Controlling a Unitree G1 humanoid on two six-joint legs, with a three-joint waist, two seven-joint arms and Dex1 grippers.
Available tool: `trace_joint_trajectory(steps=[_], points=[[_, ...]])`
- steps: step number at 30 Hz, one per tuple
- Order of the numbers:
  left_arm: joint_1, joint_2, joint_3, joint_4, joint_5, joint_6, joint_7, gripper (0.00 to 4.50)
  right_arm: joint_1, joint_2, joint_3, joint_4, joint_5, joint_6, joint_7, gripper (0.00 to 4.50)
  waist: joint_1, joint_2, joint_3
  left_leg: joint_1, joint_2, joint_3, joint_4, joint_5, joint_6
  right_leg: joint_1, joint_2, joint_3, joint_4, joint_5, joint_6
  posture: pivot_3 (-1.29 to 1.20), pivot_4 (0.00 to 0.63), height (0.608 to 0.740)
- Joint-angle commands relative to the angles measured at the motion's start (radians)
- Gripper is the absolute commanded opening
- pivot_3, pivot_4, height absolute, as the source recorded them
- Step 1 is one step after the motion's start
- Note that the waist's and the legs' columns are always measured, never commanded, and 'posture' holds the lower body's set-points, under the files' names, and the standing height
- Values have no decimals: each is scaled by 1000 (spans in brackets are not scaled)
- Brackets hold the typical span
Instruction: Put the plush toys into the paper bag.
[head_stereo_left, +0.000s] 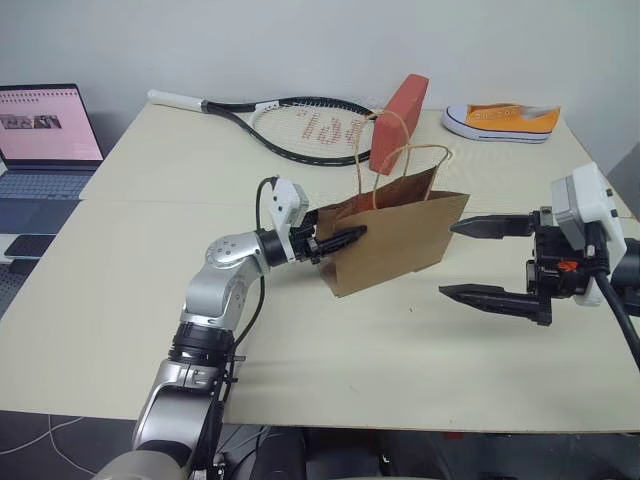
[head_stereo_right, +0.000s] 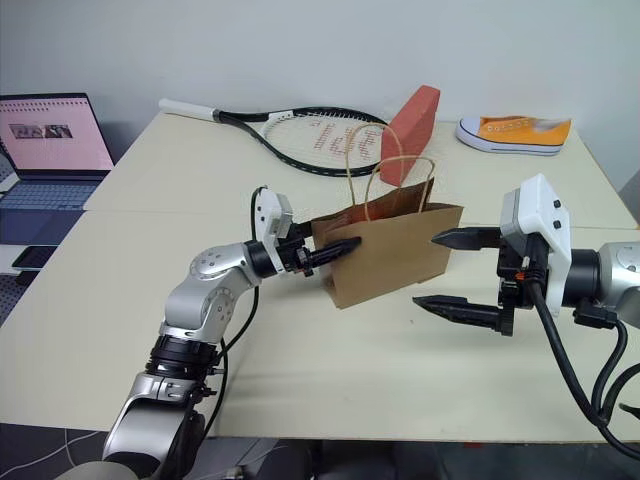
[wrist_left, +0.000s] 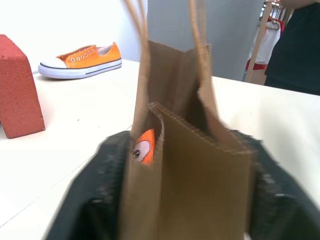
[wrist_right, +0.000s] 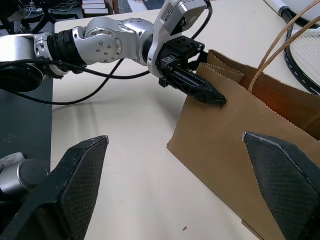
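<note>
The brown paper bag (head_stereo_left: 400, 240) stands upright mid-table with its two loop handles up. Just inside its open left end an orange plush toy (wrist_left: 144, 149) with a white eye peeks out. My left gripper (head_stereo_left: 350, 238) is at that end, level, with one black finger (wrist_right: 200, 89) along the bag's near wall and the other on the far side, so the jaws pinch the bag's folded end. My right gripper (head_stereo_left: 447, 260) hovers just right of the bag, wide open, its fingers pointing at the bag and holding nothing.
Behind the bag lie a tennis racket (head_stereo_left: 300, 125), a red block (head_stereo_left: 400, 108) and an orange-and-white sneaker (head_stereo_left: 502, 121). A laptop (head_stereo_left: 45, 125) sits on a side table to the left. A person in dark clothes (wrist_left: 295, 45) stands beyond the table.
</note>
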Motion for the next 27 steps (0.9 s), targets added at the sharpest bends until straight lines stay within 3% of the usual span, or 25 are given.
trace_joint_trajectory(steps=[1,6,7,16,22,27], points=[[5,-3,12,-23,-21,-14,-10,1691,-3,2,-6,-25,-12,-26,-8,4500,0,0,0,0,0,0,0,0,0,0,0,0,0,0,0,0,150,740],[0,-7,10,-12,-29,-22,-24,143,11,17,-4,-38,-43,-51,-20,4500,0,0,0,0,0,0,0,0,0,0,0,0,0,0,0,0,150,740],[-2,-7,10,-9,-31,-22,-30,38,16,22,-3,-41,-51,-58,-23,4500,0,0,0,0,0,0,0,0,0,0,0,0,0,0,0,0,150,740],[-42,30,25,13,-101,49,-143,38,81,32,-46,-75,-67,-78,-20,4500,0,0,0,0,0,0,1,0,0,1,0,0,0,0,0,0,150,740],[-120,74,-2,70,-131,114,-299,38,199,-23,-247,-85,14,4,18,4500,1,0,0,0,0,-1,2,0,0,2,0,0,0,0,0,0,150,740],[-194,71,-40,200,-78,57,-393,38,319,-35,-420,-107,19,53,43,4500,3,0,0,1,-1,-1,3,0,0,4,0,-1,-1,0,-1,0,150,740]])
